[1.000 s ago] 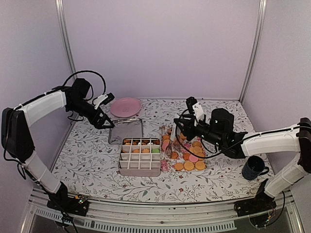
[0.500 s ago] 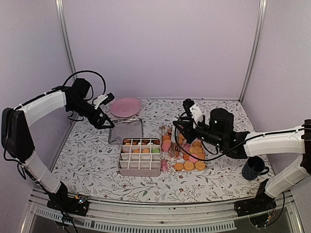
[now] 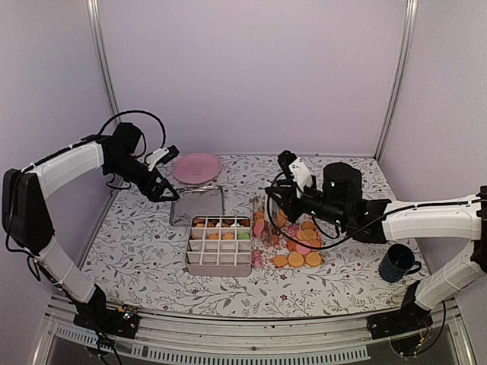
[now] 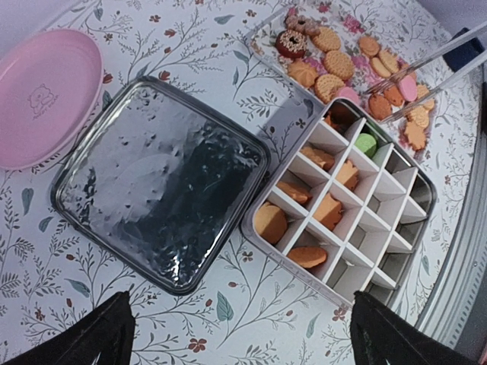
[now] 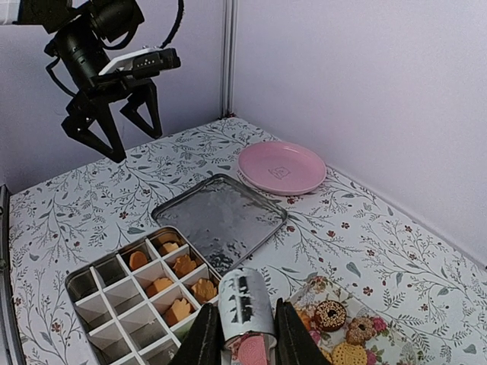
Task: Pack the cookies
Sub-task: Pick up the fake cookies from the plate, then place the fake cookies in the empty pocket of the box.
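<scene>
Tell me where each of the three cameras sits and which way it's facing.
Top external: fixed above and behind the robot, looking down over the table; left gripper and right gripper both show.
Left wrist: high up, looking down at the lid and divided box; its open fingertips show at the bottom.
Right wrist: low beside the box, facing the left gripper; its fingers pinch a pair of tongs.
Both wrist views share lid, box and pink plate.

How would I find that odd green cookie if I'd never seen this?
Look for the gridded tin at the table's centre. The green cookie lies in its right-hand column, second cell from the back. It is the only green one; its neighbours are orange cookies.
</scene>
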